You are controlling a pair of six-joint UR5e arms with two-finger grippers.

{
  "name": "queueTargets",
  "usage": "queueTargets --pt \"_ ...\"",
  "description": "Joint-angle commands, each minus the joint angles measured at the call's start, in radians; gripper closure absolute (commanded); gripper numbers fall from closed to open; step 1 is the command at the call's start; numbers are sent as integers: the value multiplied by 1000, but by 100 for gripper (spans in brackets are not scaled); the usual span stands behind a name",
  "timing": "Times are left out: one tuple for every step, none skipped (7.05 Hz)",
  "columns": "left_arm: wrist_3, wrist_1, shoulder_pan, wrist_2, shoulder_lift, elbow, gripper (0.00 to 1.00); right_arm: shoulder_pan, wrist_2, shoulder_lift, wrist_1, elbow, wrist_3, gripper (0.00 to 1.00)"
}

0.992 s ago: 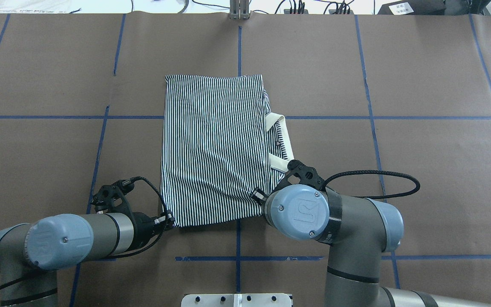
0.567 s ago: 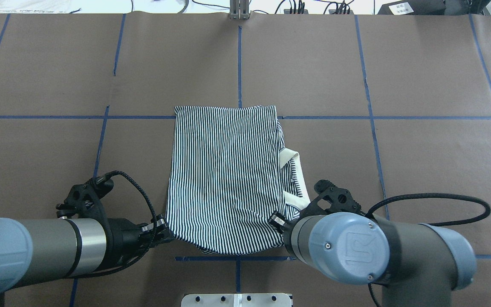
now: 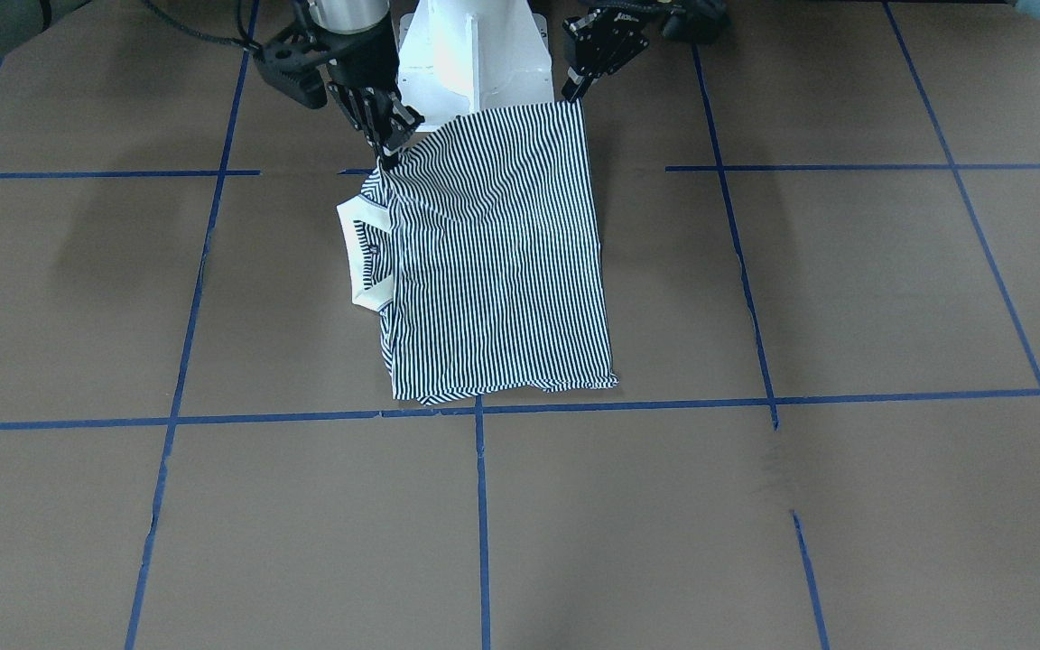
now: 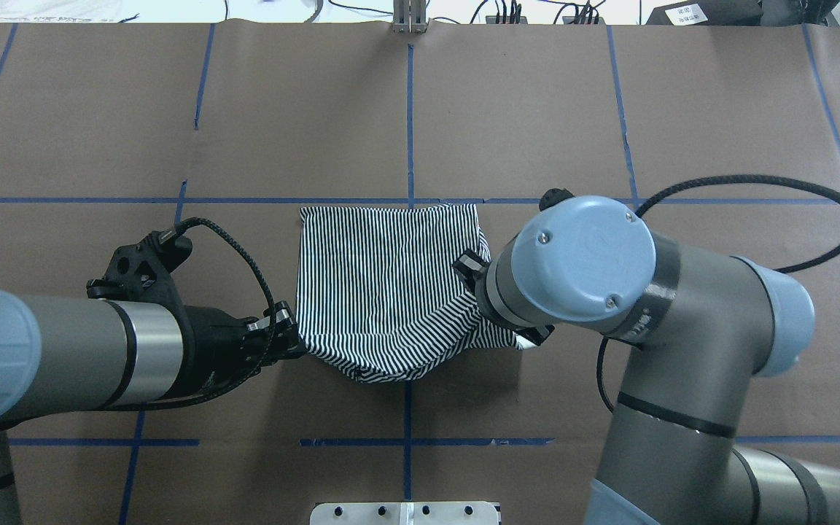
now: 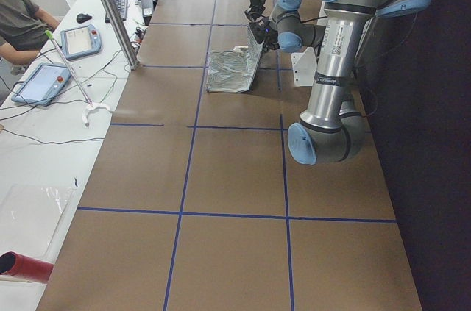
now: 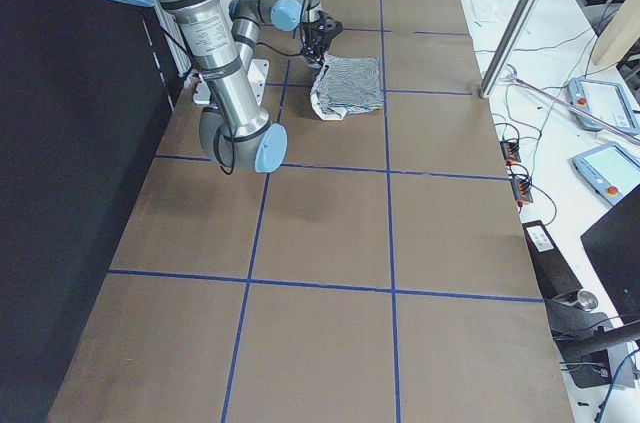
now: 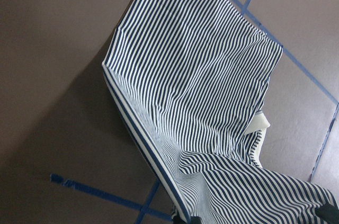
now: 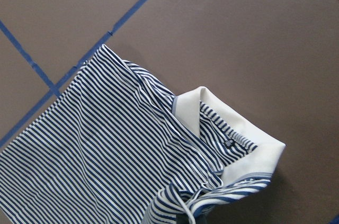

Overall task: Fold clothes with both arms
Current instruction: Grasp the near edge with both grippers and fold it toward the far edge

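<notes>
The striped polo shirt [image 4: 383, 292] lies folded at mid-table, its near edge lifted and sagging between both grippers. It also shows in the front view [image 3: 493, 262]. My left gripper [image 4: 297, 348] is shut on the shirt's near left corner, as the front view [image 3: 571, 93] also shows. My right gripper [image 3: 386, 155] is shut on the near corner by the cream collar [image 3: 359, 253]. In the overhead view my right wrist [image 4: 580, 259] hides that grip and most of the collar. The right wrist view shows the collar [image 8: 233, 128] and a small button.
The brown paper table [image 4: 719, 131] is marked with blue tape lines. The white pedestal [image 3: 475, 54] stands just behind the lifted shirt edge. A black cable [image 4: 755, 179] loops out from my right wrist. An operator and tablets sit at the far side [image 5: 44, 39].
The shirt was first dragged toward the robot. Both grippers then rose and moved forward with the near edge, which now hangs lifted. My right wrist now covers the collar.
</notes>
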Motion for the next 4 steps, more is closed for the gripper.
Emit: queueTargets --pt "78 10 -36 4 -36 115 100 93 48 90 148 -217 -13 100" --pt "113 8 -59 4 -38 141 100 119 65 100 153 -249 -34 100" --pt "159 7 -87 1 -38 156 100 130 67 106 154 -278 -54 100" --pt "194 0 -125 0 -56 190 100 136 68 115 155 -321 -77 100"
